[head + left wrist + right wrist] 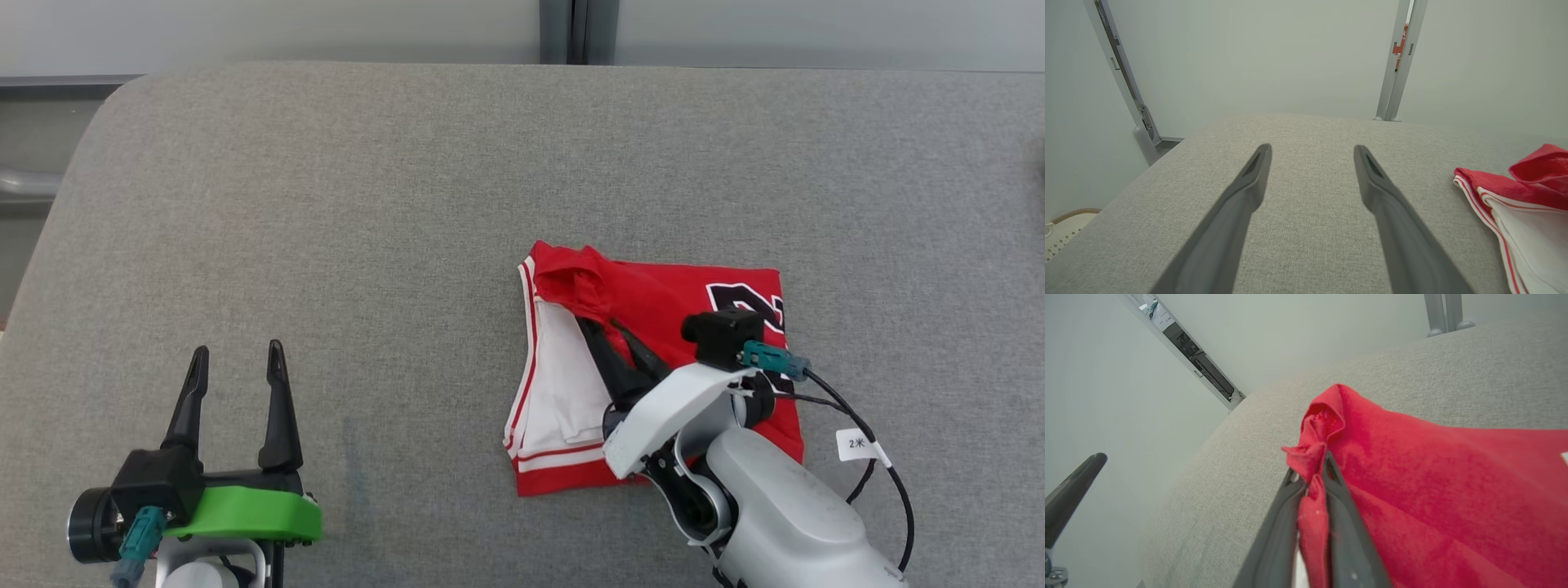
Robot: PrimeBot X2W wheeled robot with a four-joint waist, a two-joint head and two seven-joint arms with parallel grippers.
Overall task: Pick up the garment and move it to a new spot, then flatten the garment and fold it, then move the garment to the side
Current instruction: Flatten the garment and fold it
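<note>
From the head view I have the garment [653, 302] lying right of centre on the grey desk [367, 204]. It is red, with white panels and red-and-white striping along its left side and black print near its far right corner. My right end effector [600, 325] reaches in over it from the lower right, its tips tucked under a raised red fold, so from here I can't judge the grip.

The right wrist view settles that. The right end effector [1312, 469] has its two fingers [1274, 539] drawn close together with a bunched strip of the garment [1412, 465] pinched between them. The cloth is lifted into a peak above the desk [1453, 367].

The left end effector [237, 349] sits at the lower left, well apart from the garment and holding nothing. In its own wrist view the left end effector [1311, 150] is spread wide over bare desk [1310, 130], with the garment's [1527, 196] striped edge at the right border.
</note>
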